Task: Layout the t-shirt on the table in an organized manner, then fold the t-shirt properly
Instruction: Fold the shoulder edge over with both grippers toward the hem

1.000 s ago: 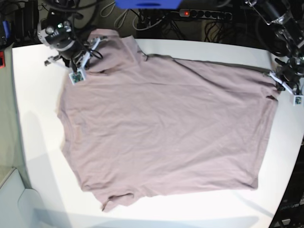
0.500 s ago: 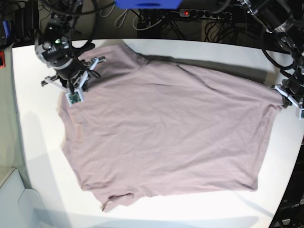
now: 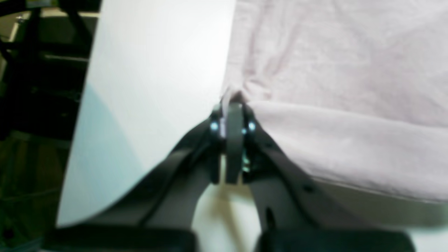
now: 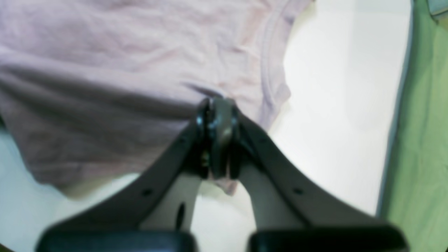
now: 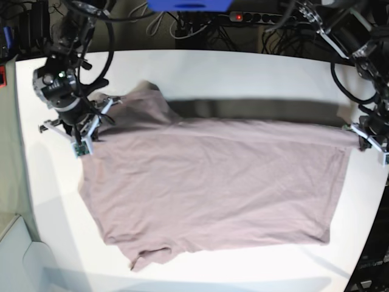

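From my seat the near hem of the t-shirt (image 5: pixel 206 194) lies flat on the table (image 5: pixel 182 67), its near-left sleeve crumpled close to the near edge; the middle of the cloth is smooth with light wrinkles; further back the far edge, which a second ago lay out near the far side of the table, now rides lifted and drawn toward me, casting a dark band of shadow on the bare white surface behind it. My right tool (image 4: pixel 218 105), at the scene's left, has its jaws closed tight on the cloth near the collar and sleeve, and it has come toward me and leftward; my left tool (image 3: pixel 232 105), at the scene's right, is likewise clamped on the shirt's far-right corner, at the table's right edge. I judge this as the start of the first fold, the far edge carried over toward the near hem; both pinches must hold evenly or the fold line will skew.
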Robot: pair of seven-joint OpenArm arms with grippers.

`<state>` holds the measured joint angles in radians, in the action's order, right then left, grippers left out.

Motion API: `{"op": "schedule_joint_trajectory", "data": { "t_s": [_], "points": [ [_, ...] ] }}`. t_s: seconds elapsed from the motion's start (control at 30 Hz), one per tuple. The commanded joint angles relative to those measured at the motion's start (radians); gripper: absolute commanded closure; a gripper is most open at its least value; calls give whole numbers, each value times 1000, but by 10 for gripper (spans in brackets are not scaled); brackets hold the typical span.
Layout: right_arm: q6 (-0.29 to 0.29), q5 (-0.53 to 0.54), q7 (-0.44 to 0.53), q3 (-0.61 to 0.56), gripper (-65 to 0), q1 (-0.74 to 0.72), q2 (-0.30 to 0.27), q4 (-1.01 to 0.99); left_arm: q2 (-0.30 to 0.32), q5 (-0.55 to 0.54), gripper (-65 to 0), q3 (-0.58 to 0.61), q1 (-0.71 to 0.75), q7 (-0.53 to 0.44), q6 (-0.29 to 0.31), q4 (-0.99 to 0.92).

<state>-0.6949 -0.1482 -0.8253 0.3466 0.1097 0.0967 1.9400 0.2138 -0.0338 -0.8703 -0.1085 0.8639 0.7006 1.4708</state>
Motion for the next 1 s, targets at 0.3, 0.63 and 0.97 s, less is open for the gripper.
{"op": "schedule_joint_trajectory", "data": {
  "t_s": [0.3,0.63,0.97],
  "points": [
    [-3,9,22,-4,0,-140,-33,-124,25,1,-2,-2,-104,-24,-2,-91],
    [-3,9,31,-4,0,-239,-50,-261,45,1,-2,0,-167,-24,-2,-172],
    [-3,9,33,-4,0,-310,-76,-370,72,1,-2,4,-214,-107,-2,-315]
  ]
}}
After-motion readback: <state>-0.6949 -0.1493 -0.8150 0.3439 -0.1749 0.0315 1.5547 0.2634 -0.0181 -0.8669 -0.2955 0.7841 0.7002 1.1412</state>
